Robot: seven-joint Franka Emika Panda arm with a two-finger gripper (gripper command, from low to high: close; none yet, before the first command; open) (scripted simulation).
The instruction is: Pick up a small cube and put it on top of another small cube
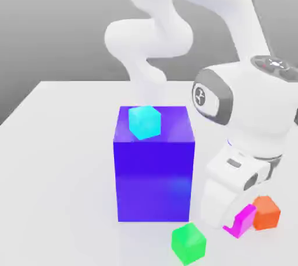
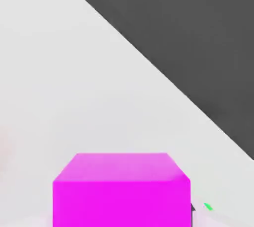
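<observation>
Magenta filled the space under the hand: the jaws were clenched on the small cube [image 1: 241, 222], which was seen tilted at the gripper [image 1: 237, 225], low over the table [image 1: 52, 160] near its front edge in the exterior view. In the hand view the same small cube [image 2: 121, 189] sat squarely beneath the camera, its flat top and one flat side turned toward it.

By its look the small cube was judged rigid, light and smooth-faced, with sharp edges and no give; such faces may be slippery, so a grip across two opposite parallel sides, near the middle, was judged the soundest hold. Its tilt suggested that a corner could swing if the pinch sat off-centre.

Just beside it, toward the exterior view's right, an orange cube [image 1: 266, 212] of like size was seen, so close that contact could not be ruled out. A green cube [image 1: 188, 243] lay near, toward the exterior view's left and the front. Farther left a large blue block [image 1: 154, 171] stood on the table, with a cyan cube [image 1: 144, 121] resting on its top. The orange cube was judged the likeliest thing to be knocked during a lift, and the blue block the tallest obstacle to any sideways carry.
</observation>
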